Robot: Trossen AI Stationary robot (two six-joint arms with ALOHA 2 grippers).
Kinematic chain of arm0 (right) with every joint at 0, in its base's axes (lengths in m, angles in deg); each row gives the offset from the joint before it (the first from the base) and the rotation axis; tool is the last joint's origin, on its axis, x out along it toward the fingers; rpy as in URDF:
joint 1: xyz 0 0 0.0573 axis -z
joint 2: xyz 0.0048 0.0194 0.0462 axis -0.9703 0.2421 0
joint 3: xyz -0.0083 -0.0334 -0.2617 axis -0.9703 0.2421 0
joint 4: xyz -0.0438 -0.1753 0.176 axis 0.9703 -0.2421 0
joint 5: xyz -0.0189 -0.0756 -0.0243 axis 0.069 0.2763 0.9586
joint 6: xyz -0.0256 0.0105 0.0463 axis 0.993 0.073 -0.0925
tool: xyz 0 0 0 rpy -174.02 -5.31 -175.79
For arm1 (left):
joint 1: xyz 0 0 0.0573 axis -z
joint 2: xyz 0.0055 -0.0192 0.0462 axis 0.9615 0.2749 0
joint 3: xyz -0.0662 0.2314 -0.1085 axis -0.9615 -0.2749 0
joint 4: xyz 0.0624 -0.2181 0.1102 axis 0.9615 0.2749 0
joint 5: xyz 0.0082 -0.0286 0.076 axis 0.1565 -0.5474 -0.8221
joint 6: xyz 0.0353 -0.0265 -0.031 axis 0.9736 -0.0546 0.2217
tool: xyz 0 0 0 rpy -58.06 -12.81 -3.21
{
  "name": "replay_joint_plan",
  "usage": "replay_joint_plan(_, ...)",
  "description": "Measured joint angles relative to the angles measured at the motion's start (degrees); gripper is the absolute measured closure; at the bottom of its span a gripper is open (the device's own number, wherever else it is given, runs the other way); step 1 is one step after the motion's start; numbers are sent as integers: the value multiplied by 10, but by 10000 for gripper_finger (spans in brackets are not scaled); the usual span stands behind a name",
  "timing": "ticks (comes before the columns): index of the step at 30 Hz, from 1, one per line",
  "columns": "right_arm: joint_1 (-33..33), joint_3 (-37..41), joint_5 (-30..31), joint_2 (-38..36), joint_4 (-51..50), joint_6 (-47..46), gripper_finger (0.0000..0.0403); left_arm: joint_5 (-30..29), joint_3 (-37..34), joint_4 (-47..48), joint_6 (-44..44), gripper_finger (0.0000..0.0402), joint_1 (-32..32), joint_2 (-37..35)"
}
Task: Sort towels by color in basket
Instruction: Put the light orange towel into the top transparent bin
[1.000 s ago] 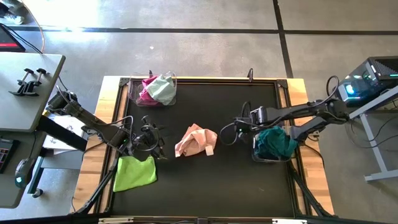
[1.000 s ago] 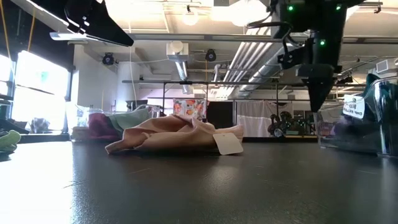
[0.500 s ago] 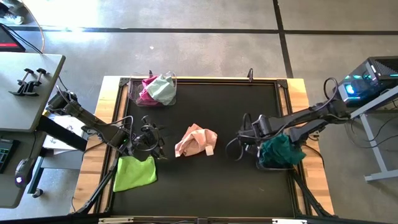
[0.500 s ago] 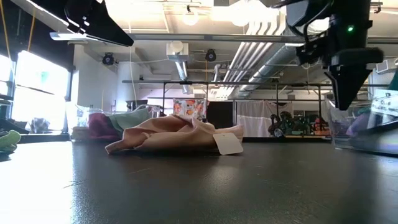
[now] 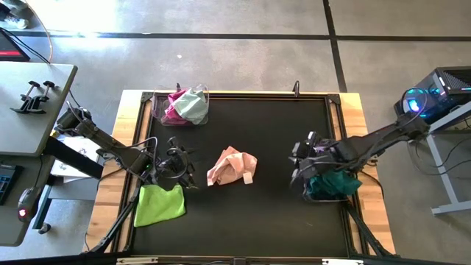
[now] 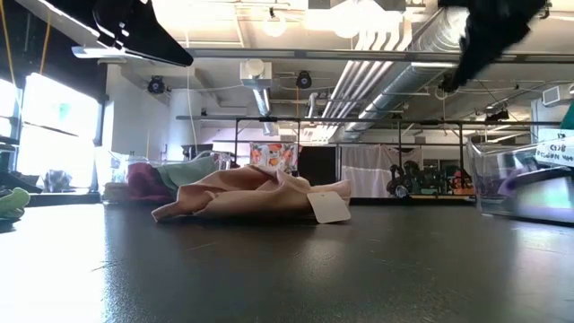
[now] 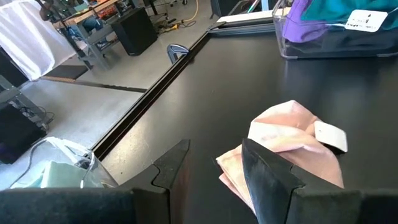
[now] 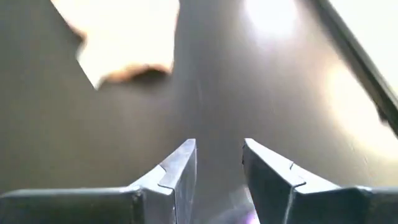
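Note:
A peach-pink towel [image 5: 232, 166] with a white tag lies crumpled at the table's middle and also shows in the low view [image 6: 256, 195] and the left wrist view [image 7: 292, 146]. A lime green towel [image 5: 160, 204] lies flat near the left edge. A clear bin [image 5: 331, 184] on the right holds a dark teal towel, with purple beside it [image 7: 298, 15]. Another bin [image 5: 184, 105] at the far left holds magenta and mint towels. My left gripper [image 5: 188, 168] hovers open, left of the peach towel. My right gripper [image 5: 297, 171] is open and empty [image 8: 219, 162], raised beside the teal bin.
Bare black mat lies between the peach towel and each bin. A wooden frame [image 5: 125, 147] borders the table. A grey side table [image 5: 29, 110] stands to the left and a computer [image 5: 441, 92] on a stand to the right.
My right gripper has moved toward the near edge beside the teal bin and risen, leaving most of the low view through its top. The bin with the teal towel rocked and now sits slightly nearer the near edge.

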Motion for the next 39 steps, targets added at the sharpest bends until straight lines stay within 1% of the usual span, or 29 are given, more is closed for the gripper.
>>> replay_joint_plan(3, -21, 22, 36, -19, 131, 65, 275, 7, 0, -9, 0, 271, 0, 0)
replay_joint_plan(7, -38, 90, 39, -22, 345, 193, 275, 27, 0, -18, 0, 271, 0, 0)
replay_joint_plan(10, -35, 162, 31, -19, 515, 253, 275, 54, 0, -32, 3, 271, 0, 4)
replay_joint_plan(14, -11, 264, -11, -20, 729, 268, 269, 85, 0, -69, 36, 271, -8, 28)
replay_joint_plan(17, 6, 322, -47, -19, 847, 267, 255, 88, 0, -126, 70, 271, -23, 58)
replay_joint_plan(19, 14, 348, -64, -19, 903, 267, 239, 110, 0, -172, 106, 271, -37, 83)
replay_joint_plan(22, 18, 366, -69, -19, 956, 268, 213, 161, 0, -249, 150, 268, -62, 124)
replay_joint_plan(25, 20, 369, -69, -20, 964, 268, 192, 230, 0, -319, 184, 255, -89, 165)
replay_joint_plan(28, 20, 369, -76, -20, 965, 268, 184, 296, 0, -365, 192, 230, -116, 203)
replay_joint_plan(30, 20, 369, -85, -20, 964, 264, 183, 329, 0, -374, 191, 207, -133, 223)
replay_joint_plan(35, 20, 369, -87, -20, 964, 253, 182, 375, 0, -379, 192, 146, -167, 269)
replay_joint_plan(39, 20, 369, -87, -20, 964, 253, 182, 409, 0, -420, 193, 111, -187, 314)
